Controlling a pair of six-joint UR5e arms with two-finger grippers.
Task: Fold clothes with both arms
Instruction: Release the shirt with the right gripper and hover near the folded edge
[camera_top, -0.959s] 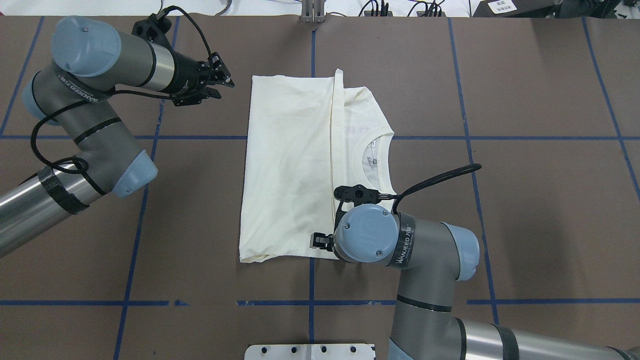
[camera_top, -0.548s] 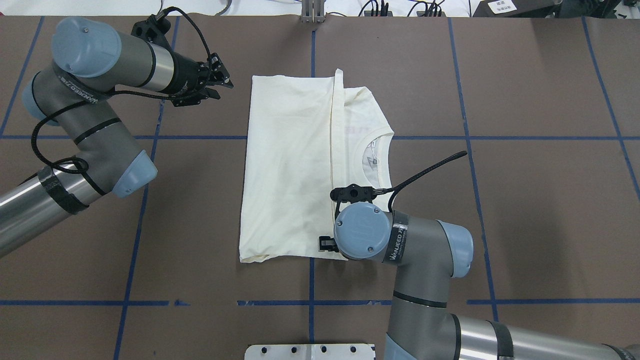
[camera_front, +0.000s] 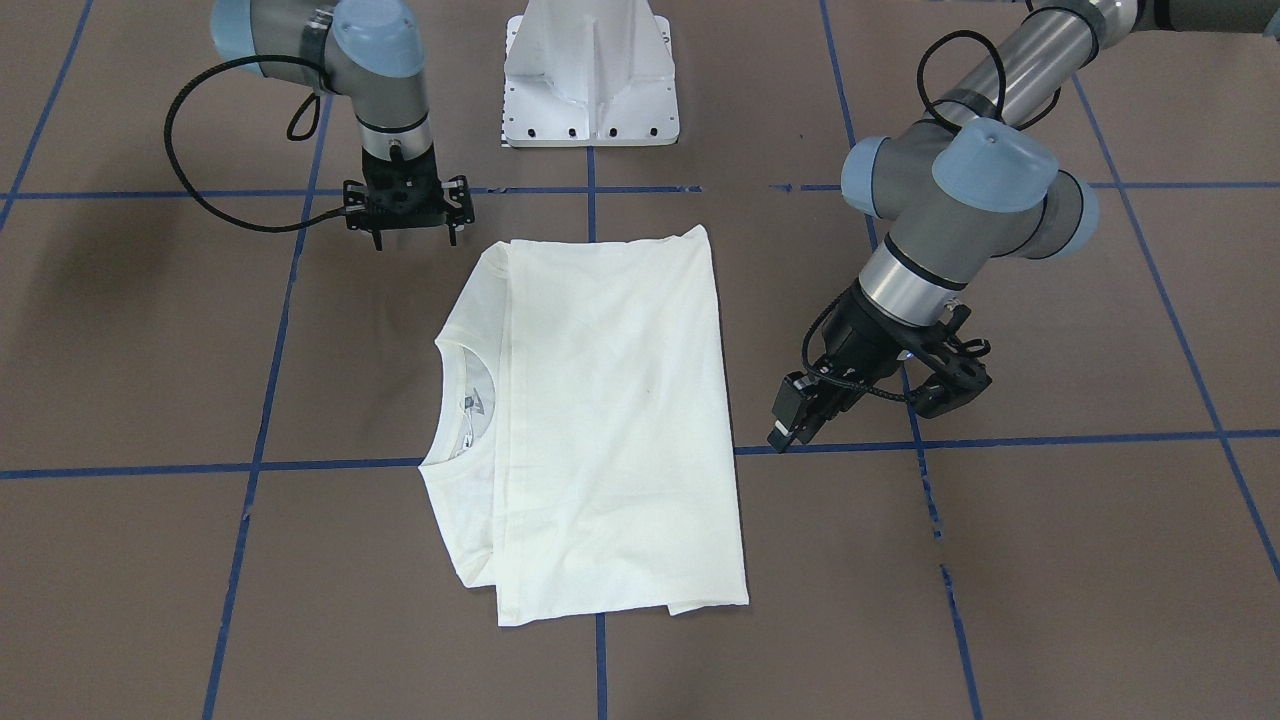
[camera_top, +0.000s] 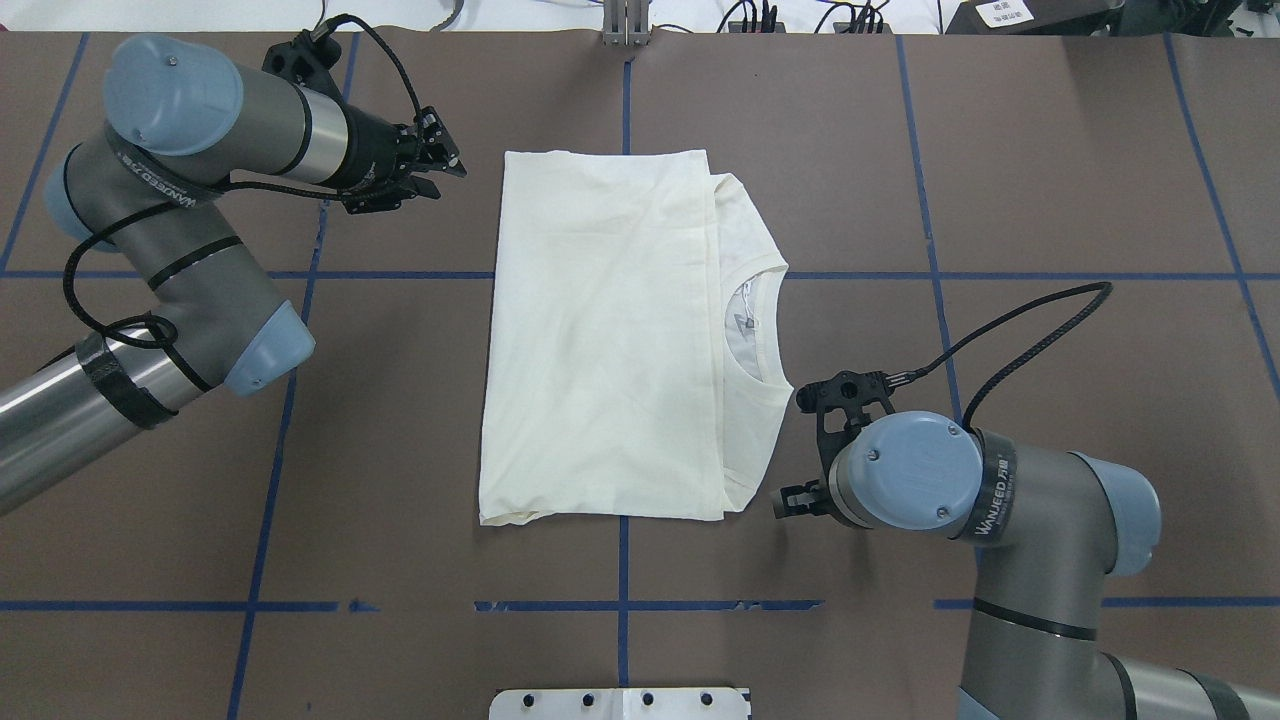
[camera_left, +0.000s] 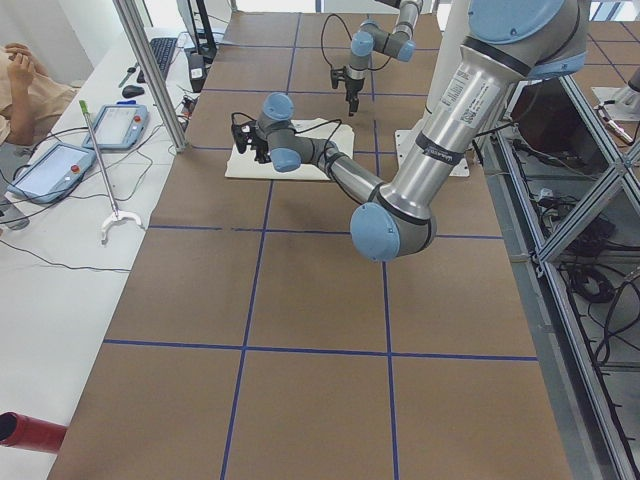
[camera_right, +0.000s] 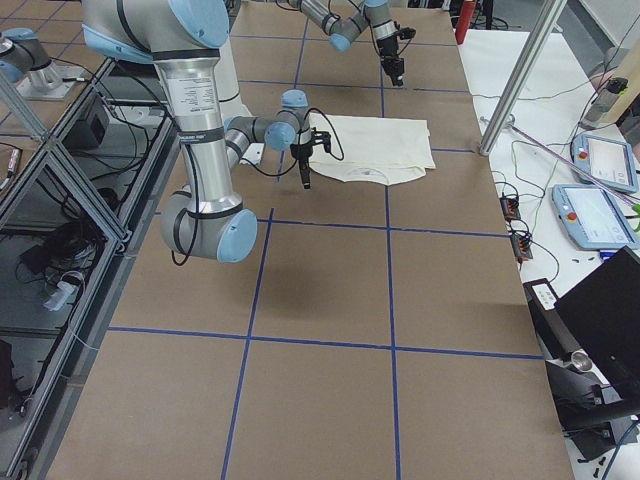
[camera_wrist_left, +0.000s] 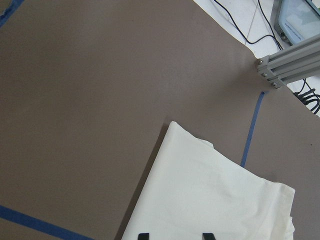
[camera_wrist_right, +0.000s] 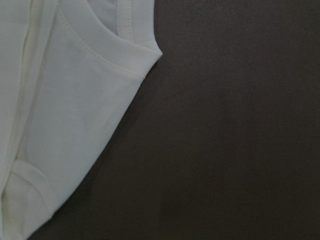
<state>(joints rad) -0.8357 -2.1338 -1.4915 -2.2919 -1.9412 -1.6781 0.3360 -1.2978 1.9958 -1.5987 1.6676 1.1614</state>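
1. On the brown table (camera_top: 1050, 200), in the middle between both arms, lies the shirt (camera_top: 600, 330), flat and touched by no tool.
2. I judge it light, soft and limp, not fragile. It does not hold its own shape, and the stacked layers may slip apart on the smooth table. A good hold would be at the corners, pinching through all layers, one corner for each arm.
3. It is cream-white and folded to a long rectangle. One wide panel covers most of it, and the ribbed collar (camera_top: 755, 370) with a small label shows at the robot's right side. No print is visible.
4. Near the far left corner hovers the left tool (camera_top: 450, 180), fingers apart and empty. Beside the near right corner is the right tool (camera_front: 415, 240), fingers also apart, empty.
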